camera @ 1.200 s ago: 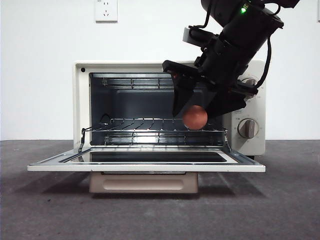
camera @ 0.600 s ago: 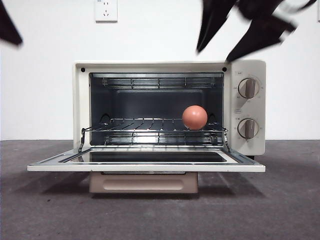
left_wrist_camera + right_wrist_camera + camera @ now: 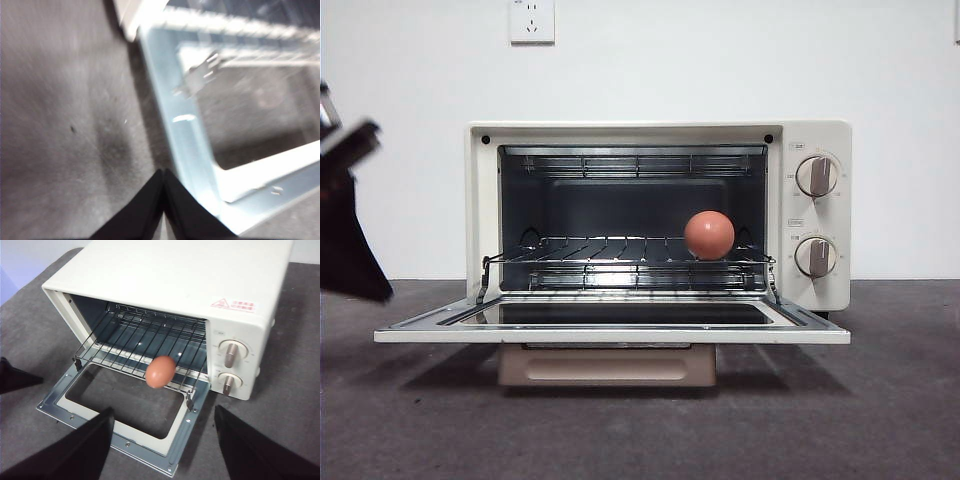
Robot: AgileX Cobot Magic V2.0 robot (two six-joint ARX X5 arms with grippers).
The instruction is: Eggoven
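You've got the egg (image 3: 709,235) sitting on the wire rack (image 3: 620,250) inside the oven (image 3: 820,135), door (image 3: 610,325) dropped flat for access, right gripper (image 3: 162,440) spread wide and empty above, left gripper (image 3: 163,197) pinched closed beside the door's edge, likely to lift it.

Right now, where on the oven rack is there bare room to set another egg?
The wire rack is bare from its left end across to the egg, which sits near the right end by the knob panel; that end is crowded. The open door below is also bare. The left gripper is by the door's left edge.
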